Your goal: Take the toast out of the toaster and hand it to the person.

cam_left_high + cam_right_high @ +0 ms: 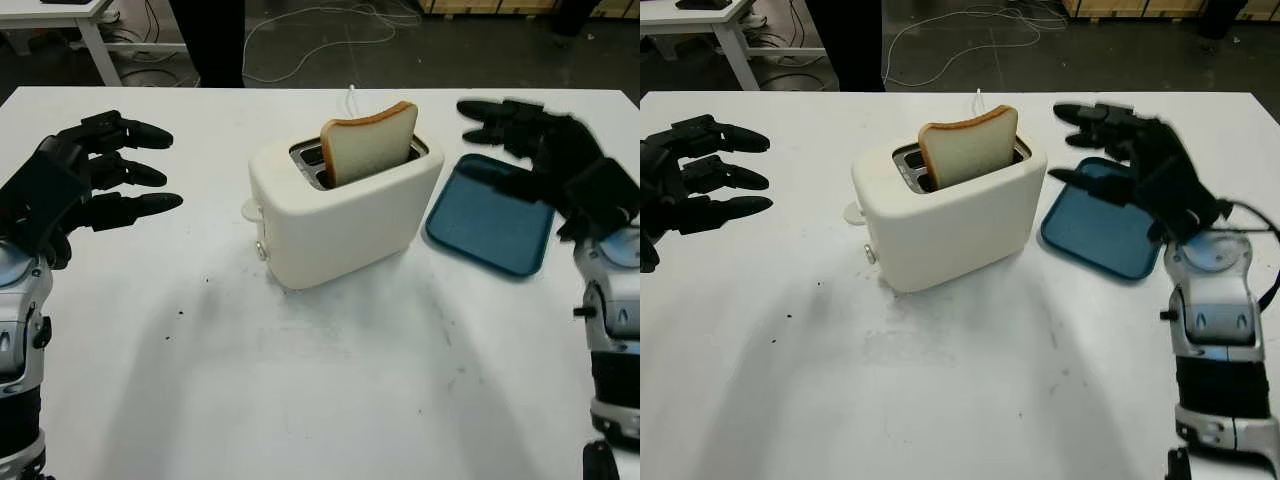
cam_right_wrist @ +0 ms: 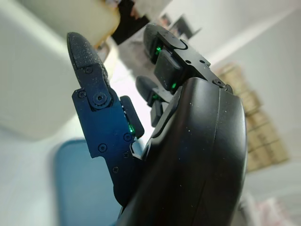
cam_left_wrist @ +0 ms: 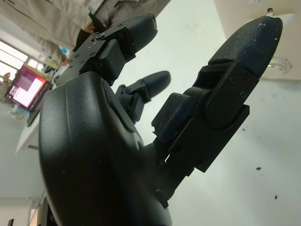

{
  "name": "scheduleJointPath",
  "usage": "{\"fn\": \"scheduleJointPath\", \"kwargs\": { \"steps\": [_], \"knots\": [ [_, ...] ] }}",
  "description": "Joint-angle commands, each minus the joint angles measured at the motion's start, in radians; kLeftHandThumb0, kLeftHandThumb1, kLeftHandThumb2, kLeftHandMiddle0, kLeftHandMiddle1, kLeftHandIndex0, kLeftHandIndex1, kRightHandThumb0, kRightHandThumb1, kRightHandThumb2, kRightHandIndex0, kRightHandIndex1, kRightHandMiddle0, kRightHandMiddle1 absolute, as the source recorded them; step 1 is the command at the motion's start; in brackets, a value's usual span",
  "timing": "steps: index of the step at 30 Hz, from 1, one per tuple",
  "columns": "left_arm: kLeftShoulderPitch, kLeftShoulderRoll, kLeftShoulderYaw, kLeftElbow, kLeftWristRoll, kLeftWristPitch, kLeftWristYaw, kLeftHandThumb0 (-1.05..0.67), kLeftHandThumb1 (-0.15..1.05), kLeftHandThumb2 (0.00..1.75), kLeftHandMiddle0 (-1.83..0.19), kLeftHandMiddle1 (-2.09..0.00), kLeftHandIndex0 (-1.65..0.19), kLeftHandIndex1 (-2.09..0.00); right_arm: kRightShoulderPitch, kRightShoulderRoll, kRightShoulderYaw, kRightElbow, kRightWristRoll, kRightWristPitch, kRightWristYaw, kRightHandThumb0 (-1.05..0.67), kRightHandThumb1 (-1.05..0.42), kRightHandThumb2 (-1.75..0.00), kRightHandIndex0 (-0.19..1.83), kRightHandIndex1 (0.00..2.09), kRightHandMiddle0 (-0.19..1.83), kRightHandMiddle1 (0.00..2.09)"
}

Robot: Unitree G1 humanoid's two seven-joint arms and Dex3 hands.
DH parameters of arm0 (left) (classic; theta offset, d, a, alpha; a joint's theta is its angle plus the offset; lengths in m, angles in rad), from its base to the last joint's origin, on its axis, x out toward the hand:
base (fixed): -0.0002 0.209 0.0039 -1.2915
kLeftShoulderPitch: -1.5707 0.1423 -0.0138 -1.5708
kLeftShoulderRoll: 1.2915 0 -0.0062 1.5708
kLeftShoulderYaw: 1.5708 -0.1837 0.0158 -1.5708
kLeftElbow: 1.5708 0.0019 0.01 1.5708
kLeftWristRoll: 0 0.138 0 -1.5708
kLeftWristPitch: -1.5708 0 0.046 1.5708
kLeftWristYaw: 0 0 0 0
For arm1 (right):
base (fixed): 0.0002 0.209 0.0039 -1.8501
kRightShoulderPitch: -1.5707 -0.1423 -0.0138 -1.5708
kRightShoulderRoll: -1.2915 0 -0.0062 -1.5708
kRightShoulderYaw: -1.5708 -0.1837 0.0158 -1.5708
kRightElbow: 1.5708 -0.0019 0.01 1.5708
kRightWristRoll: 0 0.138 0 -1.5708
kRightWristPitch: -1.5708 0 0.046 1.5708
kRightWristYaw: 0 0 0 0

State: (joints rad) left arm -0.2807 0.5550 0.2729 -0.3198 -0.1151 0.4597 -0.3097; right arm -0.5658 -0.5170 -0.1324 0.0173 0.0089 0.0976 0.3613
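A cream toaster (image 1: 345,215) stands mid-table, and a slice of toast (image 1: 368,142) sticks up out of its near slot, leaning slightly. My left hand (image 1: 120,178) hovers open to the toaster's left, well apart from it. My right hand (image 1: 510,140) is open above the blue tray, a short way right of the toast, fingers pointing toward it. In the right wrist view the toaster's cream wall (image 2: 33,89) and the toast's edge (image 2: 84,16) lie just beyond my right hand's fingers (image 2: 84,56).
A blue tray (image 1: 490,215) lies flat to the toaster's right, under my right hand. The toaster's white cord (image 1: 352,98) runs off the back. A person's dark trouser legs (image 1: 210,40) stand beyond the table's far edge. Small crumbs (image 1: 180,312) dot the white table.
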Motion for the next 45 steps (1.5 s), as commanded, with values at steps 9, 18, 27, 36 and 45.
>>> {"fn": "scheduleJointPath", "kwargs": {
  "steps": [9, 18, 27, 36, 45],
  "knots": [
    [0.008, -0.009, -0.001, -0.007, 0.002, 0.004, 0.013, -0.99, 0.60, 0.00, -0.51, -1.00, -0.49, -0.84, -0.347, -0.033, 0.126, 0.215, -0.099, -0.209, 0.065, -0.49, -0.54, 0.00, 0.26, 1.13, 0.77, 0.11],
    [0.018, -0.016, 0.002, -0.011, 0.000, 0.001, 0.018, -0.98, 0.60, 0.00, -0.50, -1.01, -0.49, -0.84, -0.473, -0.050, 0.259, 0.330, -0.252, -0.227, 0.131, -0.45, -0.51, -0.01, 0.32, 0.82, 0.71, 0.09],
    [0.018, -0.018, -0.004, -0.015, -0.001, 0.007, 0.020, -0.97, 0.60, 0.00, -0.49, -1.01, -0.47, -0.84, -0.531, -0.078, 0.390, 0.440, -0.386, -0.334, 0.234, -0.72, -0.63, -0.01, 0.34, 0.71, 0.63, 0.02],
    [0.014, -0.021, -0.010, -0.005, 0.000, 0.000, 0.020, -0.98, 0.60, 0.00, -0.50, -1.01, -0.47, -0.85, -0.561, -0.057, 0.429, 0.578, -0.408, -0.450, 0.242, -0.72, -0.62, 0.00, 0.37, 0.63, 0.64, 0.01],
    [0.008, -0.033, -0.016, 0.002, 0.004, -0.002, 0.024, -0.97, 0.59, 0.00, -0.49, -1.03, -0.47, -0.87, -0.538, -0.024, 0.438, 0.623, -0.434, -0.447, 0.204, -0.66, -0.64, -0.01, 0.37, 0.63, 0.63, 0.01]
  ]
}}
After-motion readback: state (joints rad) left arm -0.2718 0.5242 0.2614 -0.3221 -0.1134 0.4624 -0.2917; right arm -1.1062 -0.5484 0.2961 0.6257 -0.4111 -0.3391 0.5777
